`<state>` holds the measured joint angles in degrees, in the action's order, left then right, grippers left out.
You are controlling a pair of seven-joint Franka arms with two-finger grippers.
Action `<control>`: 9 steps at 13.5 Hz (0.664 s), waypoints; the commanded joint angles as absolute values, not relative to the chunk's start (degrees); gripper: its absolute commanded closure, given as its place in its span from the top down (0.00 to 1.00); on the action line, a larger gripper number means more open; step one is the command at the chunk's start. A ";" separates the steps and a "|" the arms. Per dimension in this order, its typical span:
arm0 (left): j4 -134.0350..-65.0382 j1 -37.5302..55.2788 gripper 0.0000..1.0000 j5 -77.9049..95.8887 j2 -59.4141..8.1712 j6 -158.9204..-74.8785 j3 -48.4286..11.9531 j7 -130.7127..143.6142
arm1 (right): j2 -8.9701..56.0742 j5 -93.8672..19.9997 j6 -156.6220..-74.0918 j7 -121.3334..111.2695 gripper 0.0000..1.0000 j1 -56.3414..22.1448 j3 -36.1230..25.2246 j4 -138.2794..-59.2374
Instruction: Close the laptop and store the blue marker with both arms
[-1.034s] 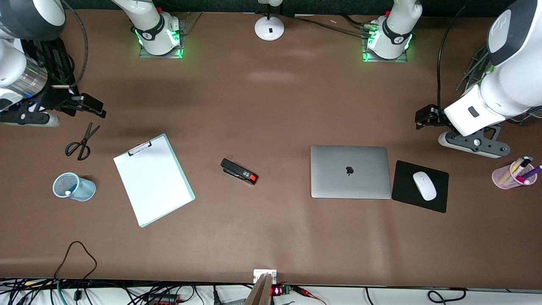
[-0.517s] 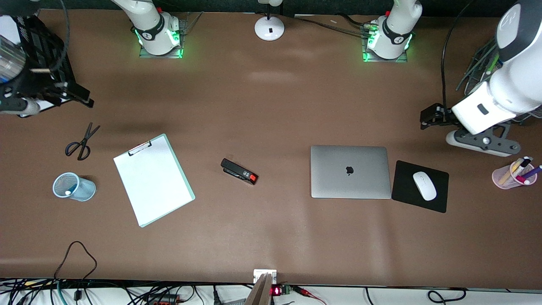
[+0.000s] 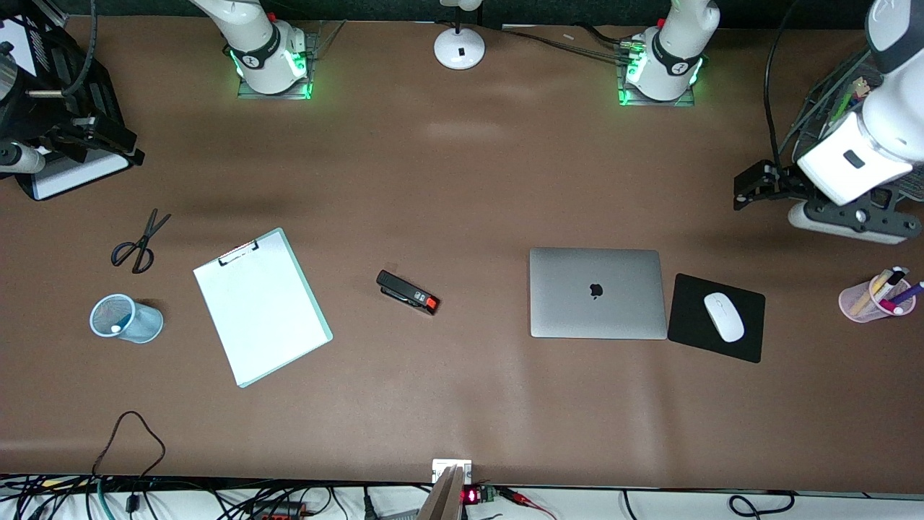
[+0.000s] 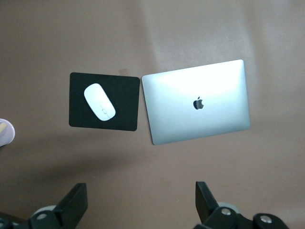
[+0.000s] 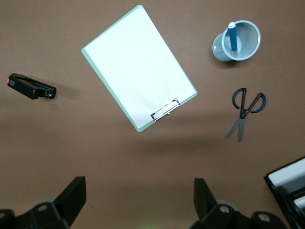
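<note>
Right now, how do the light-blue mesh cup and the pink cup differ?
The light-blue mesh cup sits toward the right arm's end of the table; the pink translucent cup sits toward the left arm's end. The blue cup holds a single blue marker; the pink cup holds several markers. The blue cup sits near the scissors, the pink cup near the black mousepad. Both rest on the table.

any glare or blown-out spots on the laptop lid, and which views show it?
Left wrist view: the laptop lid is washed out near white across its upper half, though the logo stays readable. Front view: the laptop reads even grey with no hotspot; faint bright patches sit on the table near the lamp base.
</note>
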<state>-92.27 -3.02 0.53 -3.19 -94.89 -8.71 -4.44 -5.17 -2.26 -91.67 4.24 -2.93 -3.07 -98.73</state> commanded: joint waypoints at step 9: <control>-96.07 -1.49 1.00 1.67 -0.17 -95.45 -5.98 -3.86 | -5.54 0.53 -91.14 4.31 1.00 -2.90 -2.37 -96.86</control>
<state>-96.06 -1.91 0.77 -0.52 -96.06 -6.69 -4.52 -5.17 0.34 -91.75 4.22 -2.95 -2.87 -97.72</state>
